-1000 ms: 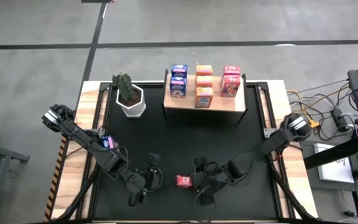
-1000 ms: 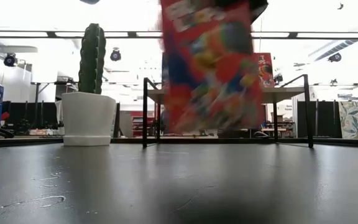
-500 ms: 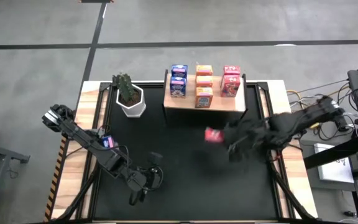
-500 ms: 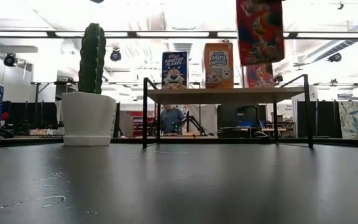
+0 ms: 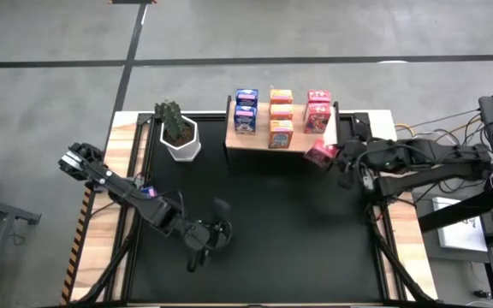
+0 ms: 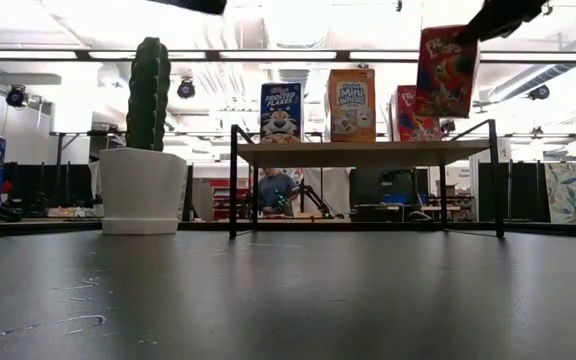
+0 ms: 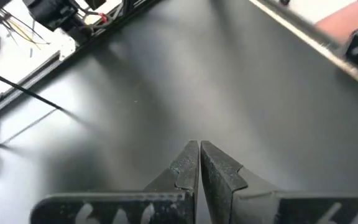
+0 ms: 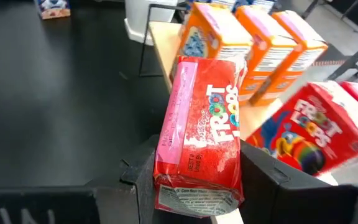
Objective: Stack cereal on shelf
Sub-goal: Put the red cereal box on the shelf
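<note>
1. The left gripper [image 5: 202,236] waits at about 7 o'clock on the mat [image 5: 264,214], fingers pressed together on nothing.
2. The shelf [image 5: 282,139] at 12 o'clock carries blue, orange and red rows.
3. The right gripper [image 5: 330,156] clamps a red box [image 5: 321,153] at the shelf's front right corner (keep it level, in line with the red row).

On the bench [image 5: 127,128], the plant pot [image 5: 181,139] stands left of the shelf [image 5: 302,142]. Cereal boxes [image 5: 281,117] stand on the shelf in three rows; a carried box [image 5: 321,154] hangs at its front right corner.
</note>
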